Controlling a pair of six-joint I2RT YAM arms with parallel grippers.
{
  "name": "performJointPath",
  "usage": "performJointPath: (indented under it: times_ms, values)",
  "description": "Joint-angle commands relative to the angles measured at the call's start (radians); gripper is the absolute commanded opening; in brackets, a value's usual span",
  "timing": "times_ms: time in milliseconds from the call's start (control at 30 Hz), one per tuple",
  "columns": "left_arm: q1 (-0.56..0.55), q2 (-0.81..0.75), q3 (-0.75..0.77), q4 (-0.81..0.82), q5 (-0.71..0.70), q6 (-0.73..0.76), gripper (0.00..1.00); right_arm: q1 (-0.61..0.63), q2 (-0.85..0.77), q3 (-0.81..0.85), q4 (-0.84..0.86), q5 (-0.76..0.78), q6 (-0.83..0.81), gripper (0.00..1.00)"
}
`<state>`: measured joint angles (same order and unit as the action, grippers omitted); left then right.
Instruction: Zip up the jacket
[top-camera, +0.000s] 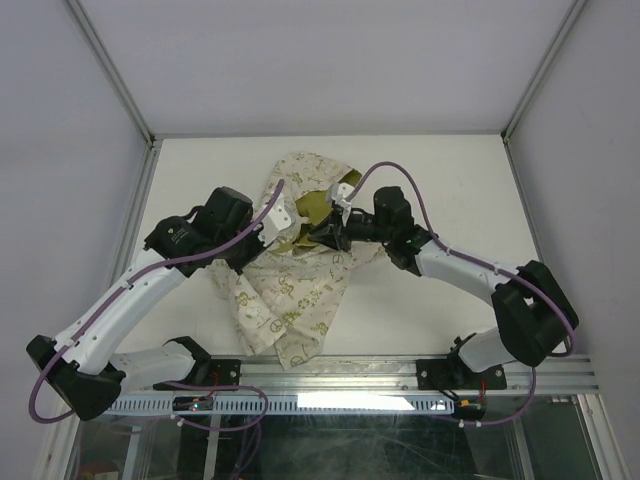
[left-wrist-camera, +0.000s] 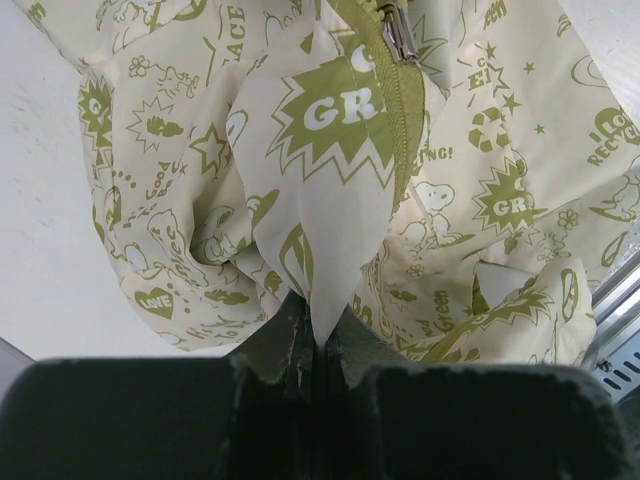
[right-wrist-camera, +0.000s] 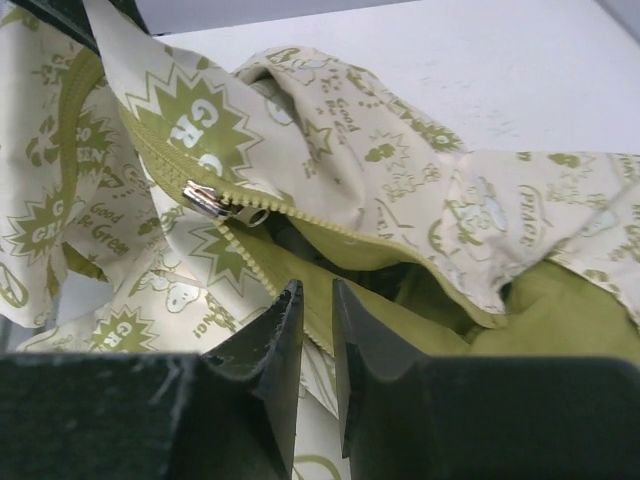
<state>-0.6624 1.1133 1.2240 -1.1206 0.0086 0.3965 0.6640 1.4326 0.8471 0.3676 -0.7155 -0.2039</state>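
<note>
**Top external view.** The jacket (top-camera: 295, 300) is recorded crumpled at the middle of the tabletop (top-camera: 450, 180). Its hem is spread toward the near edge and its olive lining (top-camera: 312, 205) is exposed at the far end. The left fingers (top-camera: 283, 235) and the right fingers (top-camera: 320, 236) are brought together over the upper part of the garment, one arm from each side.

**Left wrist view.** A pointed fold of printed cream fabric is seen clenched between the left fingers (left-wrist-camera: 318, 348), which are closed on the jacket (left-wrist-camera: 330, 200). The olive zipper tape is seen running up the fold, with the metal slider (left-wrist-camera: 402, 38) near the top edge. Bare tabletop (left-wrist-camera: 50, 250) is shown at the left.

**Right wrist view.** The right fingers (right-wrist-camera: 295, 325) are held slightly parted, a narrow gap being visible between them; nothing is seen clamped there. Their tips are placed just beside the zipper teeth at the edge of the jacket (right-wrist-camera: 380, 160). The slider (right-wrist-camera: 215, 203) lies to the left of and beyond the tips, the two rows of teeth being parted to its right. The lining (right-wrist-camera: 560, 310) is laid open at the right.
</note>
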Motion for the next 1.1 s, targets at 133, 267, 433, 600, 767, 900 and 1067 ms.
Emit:
performJointPath:
  times_ms: [133,267,433,600,767,900,1067]
  values:
    - [-0.011,-0.051,-0.005,0.091,0.038,0.068,0.00,0.075,0.080,0.020,0.199,-0.039,0.102,0.20]
    - [-0.010,-0.061,-0.025,0.101,0.046,0.084,0.00,0.095,0.090,0.007,0.249,-0.040,0.125,0.22]
    - [-0.011,-0.085,-0.048,0.121,0.058,0.110,0.00,0.118,0.108,0.002,0.293,-0.060,0.145,0.32]
    - [-0.011,-0.091,-0.057,0.128,0.040,0.122,0.00,0.122,0.110,-0.004,0.286,-0.122,0.131,0.40]
    - [-0.010,-0.103,-0.058,0.128,0.015,0.137,0.00,0.122,0.097,-0.038,0.253,-0.176,0.089,0.45]
    - [-0.009,-0.106,-0.068,0.136,0.025,0.139,0.00,0.124,0.103,-0.040,0.308,-0.221,0.116,0.45]
    - [-0.011,-0.089,-0.072,0.148,0.030,0.133,0.00,0.130,0.132,-0.031,0.407,-0.221,0.176,0.45]
